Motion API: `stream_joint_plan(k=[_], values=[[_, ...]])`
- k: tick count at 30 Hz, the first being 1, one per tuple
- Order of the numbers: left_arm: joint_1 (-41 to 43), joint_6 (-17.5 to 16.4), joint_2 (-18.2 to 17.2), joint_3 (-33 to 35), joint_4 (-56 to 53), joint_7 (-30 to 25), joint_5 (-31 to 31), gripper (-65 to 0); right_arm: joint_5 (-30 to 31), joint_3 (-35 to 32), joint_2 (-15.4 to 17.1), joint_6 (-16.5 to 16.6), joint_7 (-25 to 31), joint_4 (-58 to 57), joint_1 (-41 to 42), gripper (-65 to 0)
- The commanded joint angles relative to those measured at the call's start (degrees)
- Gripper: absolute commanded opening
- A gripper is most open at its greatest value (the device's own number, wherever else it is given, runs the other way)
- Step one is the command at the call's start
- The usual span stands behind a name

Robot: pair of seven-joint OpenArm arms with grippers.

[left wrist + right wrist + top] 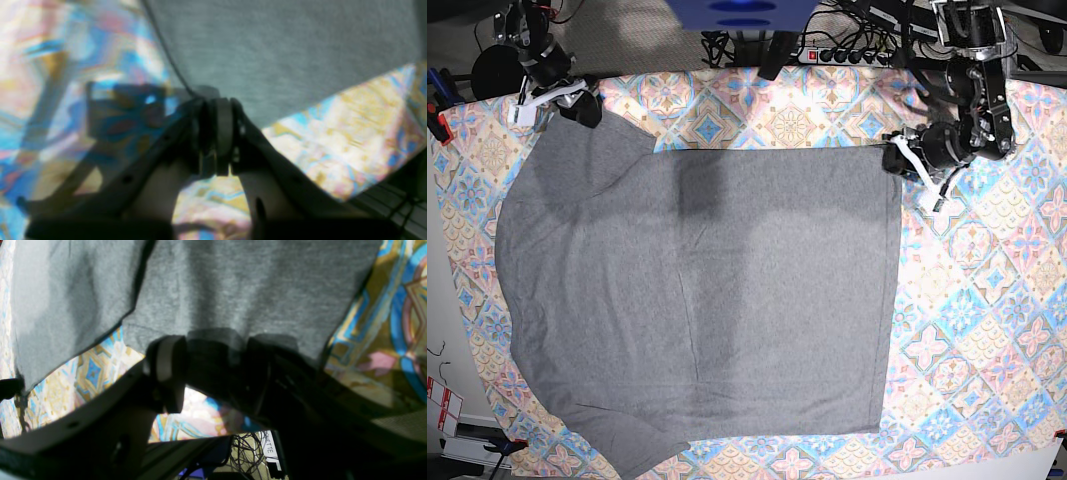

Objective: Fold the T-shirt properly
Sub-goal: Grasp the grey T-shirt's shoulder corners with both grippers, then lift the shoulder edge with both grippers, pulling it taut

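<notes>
Base view: tablecloth (987,330) covers the table, patterned in blue, pink and yellow. Shirt (697,300) lies spread flat on it, grey, filling most of the middle. Left gripper (895,155) pinches the shirt's upper corner on that view's right; its wrist view shows jaws together on the fabric's edge. Right gripper (577,108) rests part open at the opposite upper corner.
</notes>
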Motion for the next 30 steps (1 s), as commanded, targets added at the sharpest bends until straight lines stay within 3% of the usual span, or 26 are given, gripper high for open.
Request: stream_joint_plan(k=[1, 15, 17, 19, 22, 28, 30], values=[[-0.56, -0.41, -0.5, -0.19, 0.77, -0.64, -1.01, -58.7, -3.04, -0.37, 0.49, -1.21, -3.79, 0.26, -1.0, -36.5], [-0.48, -0.41, 0.56, 0.08, 0.77, -0.64, -0.92, -58.8, -4.53, -4.24, 0.66, -1.12, -3.79, 2.9, 1.29, -36.8], [-0.65, -0.41, 0.56, 0.25, 0.77, -0.73, -0.92, -60.8, -4.53, -4.06, 0.75, -1.12, -3.79, 2.98, 1.38, -41.5], [-0.92, -0.41, 0.56, 1.39, 0.77, -0.81, -0.92, -63.8, -4.53, -4.15, 1.72, -1.21, -3.79, 2.9, 2.08, -50.2], [-2.15, -0.41, 0.38, 6.67, 0.77, -2.48, -0.83, -65.0, -4.53, -4.33, 1.98, -1.47, -3.88, 2.72, 2.96, -59.9], [-1.97, -0.41, 0.47, 8.52, 0.77, -3.1, -0.83, -65.0, -4.62, -3.97, 2.33, -1.47, -3.88, 2.98, 2.52, -61.2], [-1.88, -0.41, 0.38, 8.52, 0.77, -3.1, -0.83, -65.0, -4.53, -3.97, 4.18, -1.47, -3.79, 3.34, 2.34, -61.2]])
